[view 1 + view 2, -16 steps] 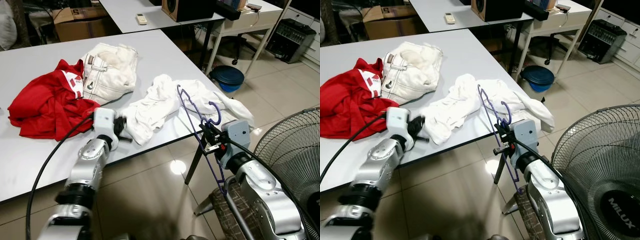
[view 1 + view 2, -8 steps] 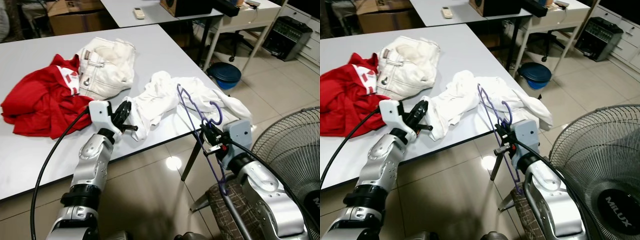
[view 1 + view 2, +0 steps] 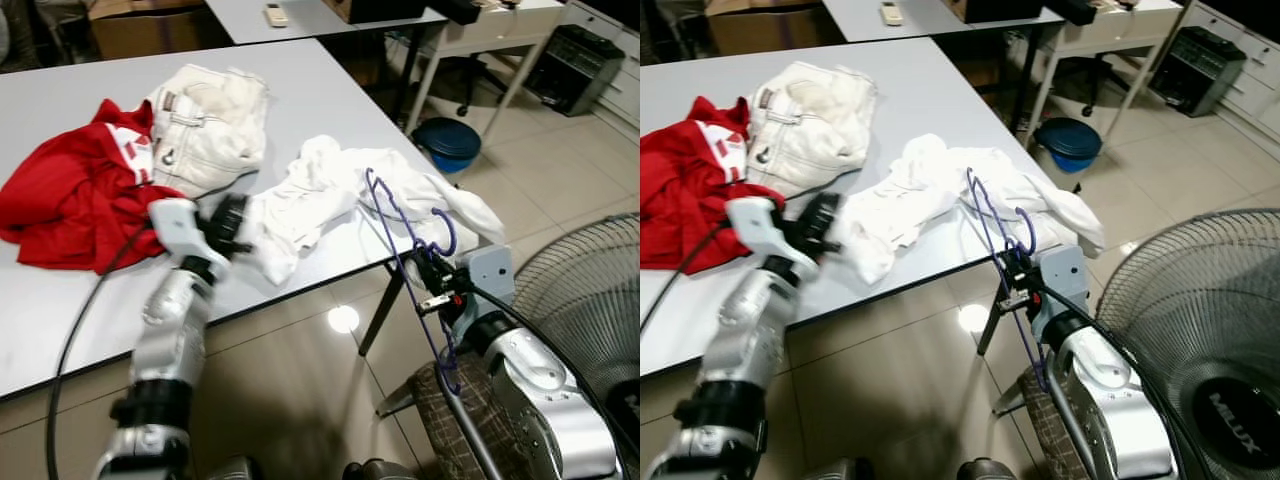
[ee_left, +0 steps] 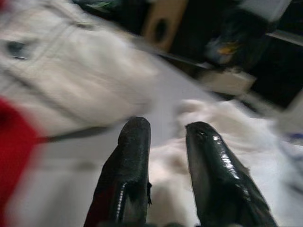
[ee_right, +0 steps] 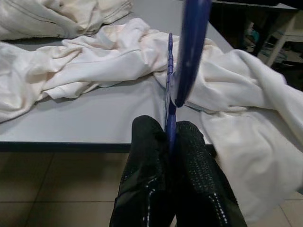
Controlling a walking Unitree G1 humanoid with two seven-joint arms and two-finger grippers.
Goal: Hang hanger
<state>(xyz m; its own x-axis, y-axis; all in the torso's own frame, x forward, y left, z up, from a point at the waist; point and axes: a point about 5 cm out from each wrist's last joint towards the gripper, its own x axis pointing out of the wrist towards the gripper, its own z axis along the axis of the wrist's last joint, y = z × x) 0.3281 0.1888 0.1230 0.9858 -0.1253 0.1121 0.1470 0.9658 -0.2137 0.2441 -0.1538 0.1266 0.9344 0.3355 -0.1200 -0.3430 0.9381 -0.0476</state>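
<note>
Across the upper left of the frame, the grey bench (image 3: 330, 100) carries a red garment (image 3: 70, 200), cream jeans (image 3: 215, 130) and a white shirt (image 3: 330, 190). Lower right, the right end effector (image 3: 432, 288) clamps a purple hanger (image 3: 400, 235) upright at the bench edge. Left of centre, the left end effector (image 4: 163, 142) hovers slightly parted just left of the shirt.

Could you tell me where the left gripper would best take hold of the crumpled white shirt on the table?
Probably the bunched fold at the white shirt's near-left end, beside the left gripper. It is raised off the table, so open fingers can straddle it coming in low from the robot's side, clear of the purple hanger that the right gripper holds.
</note>
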